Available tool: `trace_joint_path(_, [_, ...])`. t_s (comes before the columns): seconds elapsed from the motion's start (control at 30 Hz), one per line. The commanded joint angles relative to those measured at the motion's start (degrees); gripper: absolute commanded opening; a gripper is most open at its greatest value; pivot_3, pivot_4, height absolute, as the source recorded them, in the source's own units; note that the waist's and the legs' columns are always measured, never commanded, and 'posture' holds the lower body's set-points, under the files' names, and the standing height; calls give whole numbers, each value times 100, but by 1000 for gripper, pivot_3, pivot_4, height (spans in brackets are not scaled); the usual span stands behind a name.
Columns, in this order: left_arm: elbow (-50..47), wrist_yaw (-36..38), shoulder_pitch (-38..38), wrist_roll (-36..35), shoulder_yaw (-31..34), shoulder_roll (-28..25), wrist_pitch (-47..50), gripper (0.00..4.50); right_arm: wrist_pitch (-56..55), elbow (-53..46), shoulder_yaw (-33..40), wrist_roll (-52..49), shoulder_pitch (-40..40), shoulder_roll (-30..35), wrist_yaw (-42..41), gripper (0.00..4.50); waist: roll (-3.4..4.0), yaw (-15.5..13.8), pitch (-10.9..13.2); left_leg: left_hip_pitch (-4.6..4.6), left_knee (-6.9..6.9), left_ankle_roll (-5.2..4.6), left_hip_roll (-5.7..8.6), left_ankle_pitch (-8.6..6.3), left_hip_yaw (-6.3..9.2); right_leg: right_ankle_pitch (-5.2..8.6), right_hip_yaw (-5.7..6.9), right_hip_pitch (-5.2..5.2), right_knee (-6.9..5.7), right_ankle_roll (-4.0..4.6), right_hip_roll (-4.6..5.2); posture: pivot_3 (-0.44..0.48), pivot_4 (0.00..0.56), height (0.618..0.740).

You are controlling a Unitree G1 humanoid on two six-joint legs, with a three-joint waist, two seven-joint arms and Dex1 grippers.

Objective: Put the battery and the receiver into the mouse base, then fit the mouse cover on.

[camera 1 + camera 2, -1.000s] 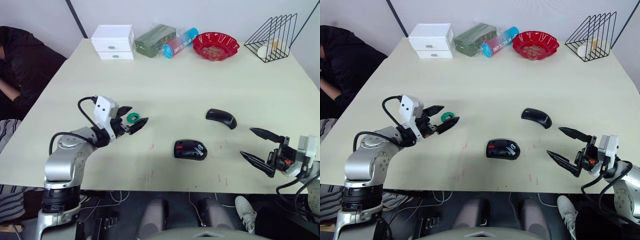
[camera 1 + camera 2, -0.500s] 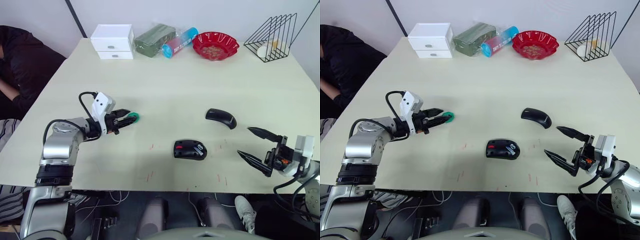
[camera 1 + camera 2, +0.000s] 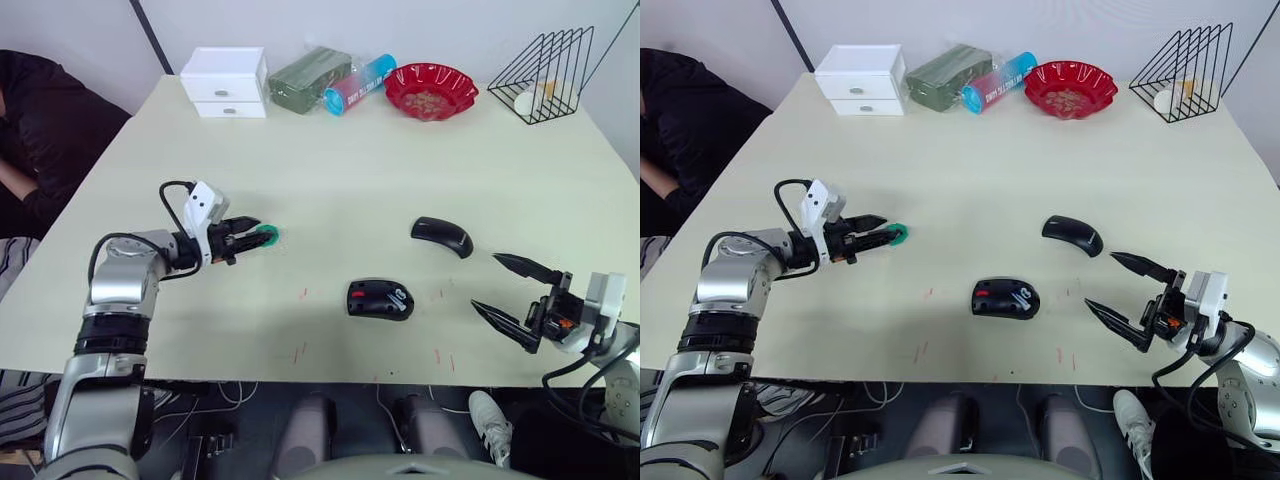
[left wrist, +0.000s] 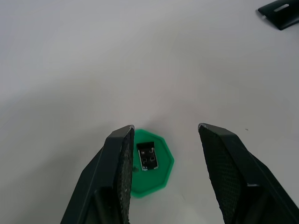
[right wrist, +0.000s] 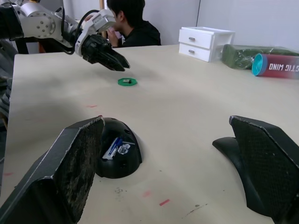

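Left pincer (image 4: 161,175), open around the green disc (image 4: 150,164), might nudge the small black receiver (image 4: 147,156) out while closing.

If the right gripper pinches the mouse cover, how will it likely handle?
The mouse cover looks glossy and arched, so fingers may slip off its curve. It seems a thin shell, probably light and apt to skid or rock on the table if nudged.

Mouse cover (image 4: 280,13) partly hidden by right gripper finger; battery (image 5: 112,145) partly sunk in mouse base (image 5: 117,149) (label unreadable).
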State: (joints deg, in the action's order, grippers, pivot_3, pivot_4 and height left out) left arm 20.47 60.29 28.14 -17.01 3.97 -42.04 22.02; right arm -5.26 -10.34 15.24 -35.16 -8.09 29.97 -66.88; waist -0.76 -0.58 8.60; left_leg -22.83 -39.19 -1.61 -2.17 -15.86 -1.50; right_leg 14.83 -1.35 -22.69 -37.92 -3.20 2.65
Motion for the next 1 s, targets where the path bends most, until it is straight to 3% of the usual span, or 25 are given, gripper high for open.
trace_joint_path(0.03, [-101,85,-68,-90,229,-89,-277,2345,-119,-166,-8,-40,34,-34,33,4500,0,-5,0,0,0,0,0,0,0,0,0,0,0,0,0,0,150,740])
trace_joint_path(0.67, [1521,842,621,26,267,-184,-1135,2345,-269,-97,-337,110,250,-217,164,4500,-3,-7,2,-1,0,0,1,0,-1,0,3,-1,-1,0,0,0,150,740])
trace_joint_path(0.7, [1546,796,637,103,235,-194,-1184,1790,-275,-102,-348,109,240,-225,164,4500,-3,-6,2,-1,0,0,1,0,-2,0,3,-1,-1,0,0,0,150,740])
trace_joint_path(0.73, [1564,744,648,170,211,-198,-1231,1534,-285,-97,-348,100,226,-228,149,4500,-3,-7,2,-1,0,0,0,0,-1,0,3,-1,-1,0,0,0,150,740])
trace_joint_path(1.0, [1473,788,519,324,124,-146,-1256,1534,-330,-58,-397,129,229,-275,149,4500,-4,-9,2,-2,0,0,0,0,-1,0,3,-1,-1,0,0,0,150,740])
